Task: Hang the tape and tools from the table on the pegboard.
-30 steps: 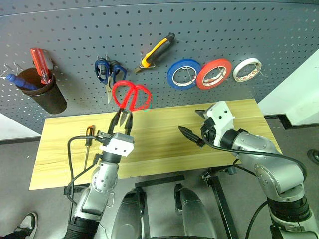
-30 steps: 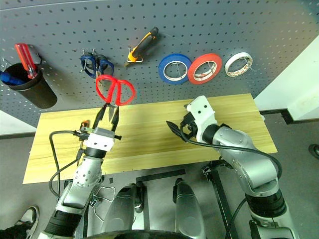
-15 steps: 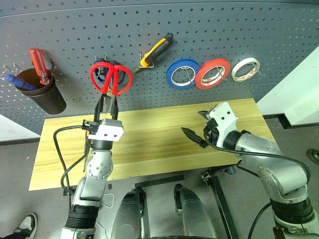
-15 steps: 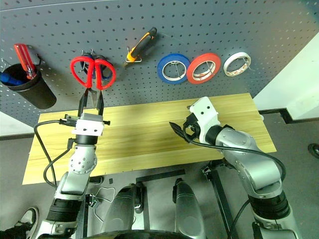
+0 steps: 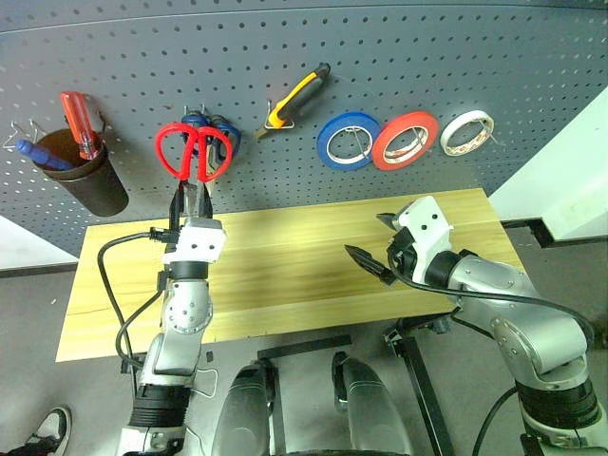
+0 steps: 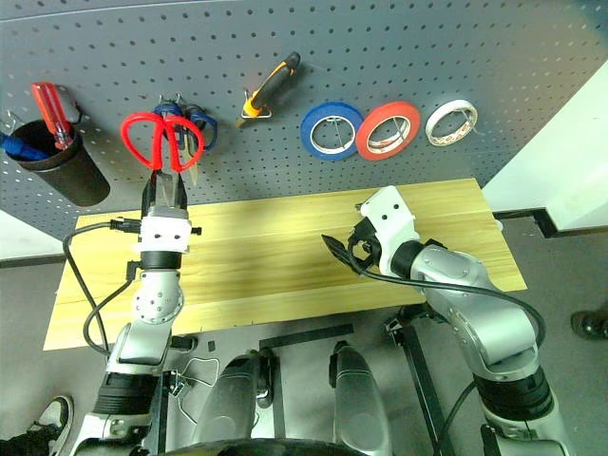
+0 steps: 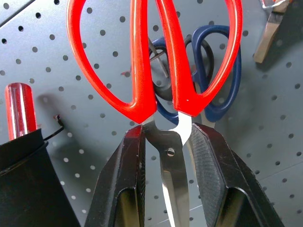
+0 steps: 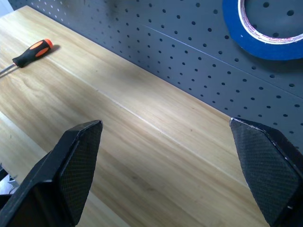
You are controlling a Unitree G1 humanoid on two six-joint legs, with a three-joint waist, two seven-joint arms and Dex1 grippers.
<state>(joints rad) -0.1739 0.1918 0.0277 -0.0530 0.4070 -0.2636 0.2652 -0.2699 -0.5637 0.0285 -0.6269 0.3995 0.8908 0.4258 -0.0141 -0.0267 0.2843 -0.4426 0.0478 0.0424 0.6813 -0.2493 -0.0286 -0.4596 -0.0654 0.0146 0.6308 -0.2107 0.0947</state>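
Observation:
My left gripper (image 5: 190,197) is shut on the silver blades of the red-handled scissors (image 5: 193,152) and holds them upright, handles up, against the pegboard (image 5: 427,57). In the left wrist view the red handles (image 7: 137,56) overlap the blue-handled scissors (image 7: 218,71) hanging behind them. The red tape (image 5: 407,140) and the orange-and-black utility knife (image 5: 296,95) hang on the board. The small orange-and-black screwdriver (image 8: 31,53) lies on the table (image 5: 304,275) near the board. My right gripper (image 5: 373,239) hovers open above the table's right half with nothing in it.
A blue roll (image 5: 348,140) and a white roll (image 5: 470,132) hang on either side of the red tape. A dark cup (image 5: 90,185) on the board's left holds a red-handled screwdriver (image 5: 76,123). A person's shoe (image 5: 52,427) is on the floor at lower left.
My left gripper has carried the red scissors up and to the left, from over the table's back edge to the pegboard in front of the blue scissors. The right arm kept still.

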